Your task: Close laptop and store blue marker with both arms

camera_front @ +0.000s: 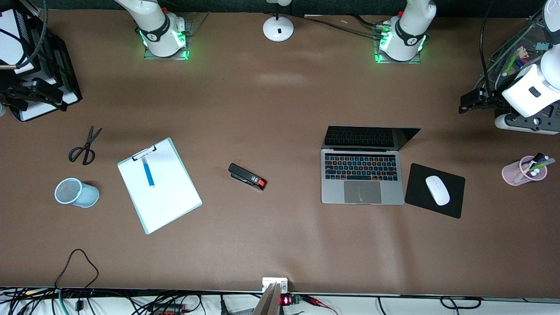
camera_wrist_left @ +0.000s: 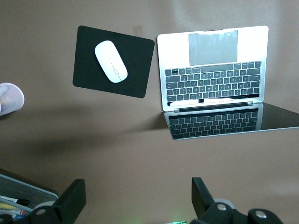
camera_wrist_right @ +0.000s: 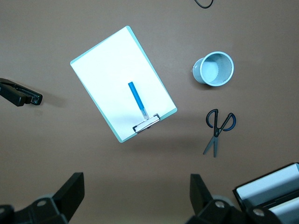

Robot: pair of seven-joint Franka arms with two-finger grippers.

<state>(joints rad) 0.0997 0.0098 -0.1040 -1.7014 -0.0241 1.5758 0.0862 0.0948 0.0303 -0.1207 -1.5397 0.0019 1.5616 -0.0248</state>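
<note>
The laptop [camera_front: 362, 183] [camera_wrist_left: 212, 65] stands open toward the left arm's end of the table, keys lit, lid upright. The blue marker [camera_front: 148, 173] [camera_wrist_right: 137, 98] lies on a white clipboard [camera_front: 166, 197] toward the right arm's end, its pale end by the clip. My left gripper [camera_wrist_left: 138, 191] [camera_front: 467, 103] hangs high and open over bare table between its base and the laptop. My right gripper [camera_wrist_right: 137, 186] hangs high and open over bare table between its base and the clipboard. Neither holds anything.
A black mouse pad [camera_front: 415, 197] with a white mouse [camera_front: 437, 190] lies beside the laptop. A pink cup of pens [camera_front: 523, 171] stands past it. A stapler [camera_front: 247, 176] lies mid-table. Scissors [camera_front: 85, 148] and a blue mesh cup [camera_front: 75, 192] lie beside the clipboard.
</note>
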